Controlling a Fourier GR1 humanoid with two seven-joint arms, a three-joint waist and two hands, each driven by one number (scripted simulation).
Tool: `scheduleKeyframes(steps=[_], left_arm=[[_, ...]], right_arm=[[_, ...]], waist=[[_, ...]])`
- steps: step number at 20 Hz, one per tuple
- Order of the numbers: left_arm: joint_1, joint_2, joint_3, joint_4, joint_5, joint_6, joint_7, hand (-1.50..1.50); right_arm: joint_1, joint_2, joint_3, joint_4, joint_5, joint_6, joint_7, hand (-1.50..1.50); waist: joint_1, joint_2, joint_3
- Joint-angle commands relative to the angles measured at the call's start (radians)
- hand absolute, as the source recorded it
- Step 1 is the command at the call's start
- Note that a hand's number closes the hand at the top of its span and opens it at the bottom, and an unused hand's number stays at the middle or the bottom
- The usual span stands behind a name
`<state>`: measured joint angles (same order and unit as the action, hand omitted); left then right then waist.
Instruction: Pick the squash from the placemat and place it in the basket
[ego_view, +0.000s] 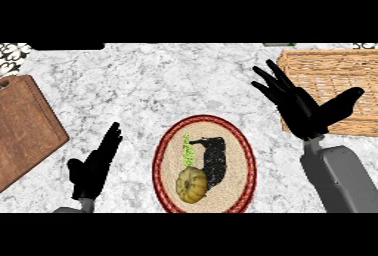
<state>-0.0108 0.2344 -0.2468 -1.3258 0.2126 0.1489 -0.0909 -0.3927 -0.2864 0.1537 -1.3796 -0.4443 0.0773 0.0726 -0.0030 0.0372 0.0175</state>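
Altogether one squash on one placemat, one basket, each robot hand—left, right—open, empty.

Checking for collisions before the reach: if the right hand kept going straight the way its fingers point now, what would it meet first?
The right hand is open, fingers pointing up and left over bare marble counter. That line looks free to the counter's far edge. The basket stays to its right and the squash lies behind it; height is unclear.
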Motion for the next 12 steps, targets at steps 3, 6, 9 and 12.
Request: scheduleKeyframes(steps=[3,6,9,12], left_arm=[[0.024,0.032,0.021,0.063,0.007,-0.005,0.082,0.00],[0.023,0.053,0.024,0.103,0.007,0.005,0.171,0.00],[0.037,0.074,0.003,0.091,0.003,-0.024,0.190,0.00],[0.007,0.059,-0.003,0.090,0.001,-0.005,0.232,0.00]], right_arm=[[-0.135,0.146,0.220,0.008,0.259,-0.178,0.035,1.50],[-0.249,0.183,0.370,0.013,0.401,-0.199,0.119,1.50],[-0.225,0.279,0.582,0.104,0.478,-0.149,0.132,1.50],[-0.220,0.283,0.758,0.150,0.619,-0.279,0.195,-1.50]], waist=[[0.045,-0.033,-0.020],[0.084,-0.034,-0.025],[0.117,-0.025,-0.021],[0.087,-0.036,-0.021]])
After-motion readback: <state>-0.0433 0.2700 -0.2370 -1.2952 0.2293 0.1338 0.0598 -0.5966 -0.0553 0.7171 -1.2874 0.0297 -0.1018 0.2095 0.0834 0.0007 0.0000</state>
